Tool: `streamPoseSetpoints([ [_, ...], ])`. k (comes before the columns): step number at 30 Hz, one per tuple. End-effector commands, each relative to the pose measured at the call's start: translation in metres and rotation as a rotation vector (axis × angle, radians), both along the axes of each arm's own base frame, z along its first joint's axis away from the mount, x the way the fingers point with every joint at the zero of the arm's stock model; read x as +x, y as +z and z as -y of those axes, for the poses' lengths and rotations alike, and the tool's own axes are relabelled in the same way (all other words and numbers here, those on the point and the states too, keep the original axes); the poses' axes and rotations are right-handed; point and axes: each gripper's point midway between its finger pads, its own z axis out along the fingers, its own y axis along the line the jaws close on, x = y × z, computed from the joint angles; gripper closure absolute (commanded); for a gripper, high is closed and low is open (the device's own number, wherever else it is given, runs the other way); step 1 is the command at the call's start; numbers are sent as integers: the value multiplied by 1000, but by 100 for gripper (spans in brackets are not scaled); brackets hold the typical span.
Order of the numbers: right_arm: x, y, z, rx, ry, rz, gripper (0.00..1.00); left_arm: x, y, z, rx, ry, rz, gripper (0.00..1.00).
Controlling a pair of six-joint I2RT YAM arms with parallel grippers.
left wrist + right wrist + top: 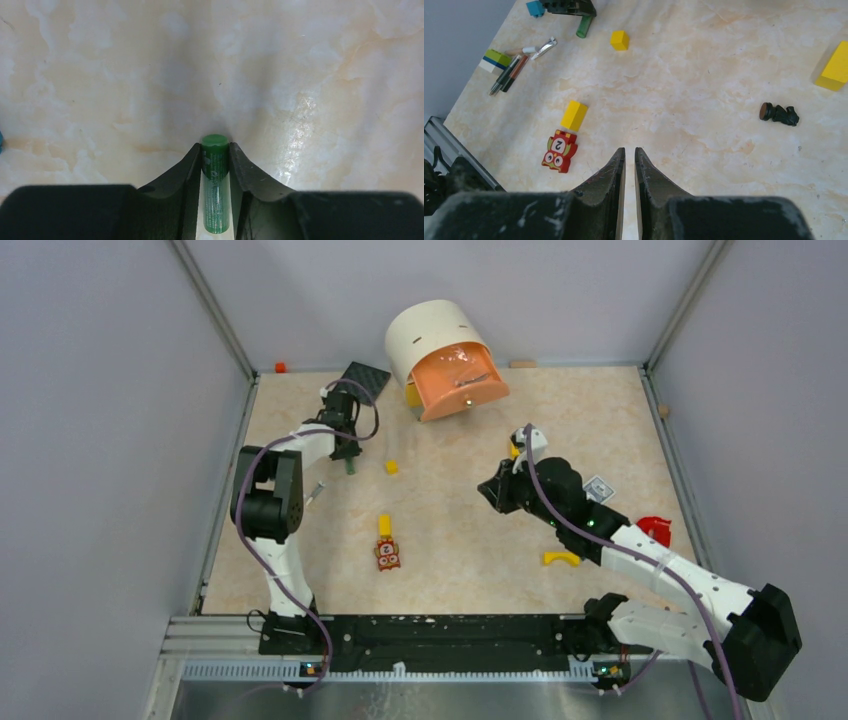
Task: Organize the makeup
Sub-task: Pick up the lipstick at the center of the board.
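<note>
A short green tube [216,170] lies lengthwise between my left gripper's [215,147] black fingers, which press on both its sides just over the marbled table. From above, the left gripper [348,455] is at the back left with the green tube [350,466] at its tip. In the right wrist view the tube [584,26] shows at the top left, and dark and red pencil-like sticks [509,74] lie near the table's left edge beside a white and silver stick [536,49]. My right gripper [629,150] is shut on nothing above mid-table, also seen overhead [492,490].
Yellow blocks [619,40] [574,115] [835,67] and a red owl-face tile [559,151] lie on the table. A small black piece [779,114] lies to the right. An orange and white bin [445,360] and a black tray [362,380] stand at the back.
</note>
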Motion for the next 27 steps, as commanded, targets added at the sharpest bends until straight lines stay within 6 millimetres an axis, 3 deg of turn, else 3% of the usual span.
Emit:
streamPoseSetpoints([
  [1,4,9,4,4,-28,35,88,-3,-3,9,-17,-12,-11,74],
  [5,4,9,6,3,-35,35,88,-1,8,18,-37,-26,6,83],
  [8,4,10,8,1,-44,39,88,3,30,24,-47,-29,24,86],
  [13,4,11,14,-12,-61,46,88,10,109,46,51,-70,163,91],
  [17,2,11,18,-21,-70,48,89,16,188,100,107,-246,378,91],
  [21,0,13,24,-17,-88,54,90,20,257,133,114,-352,547,90],
  [27,-4,15,29,-7,-101,56,90,35,317,155,218,-482,725,88],
])
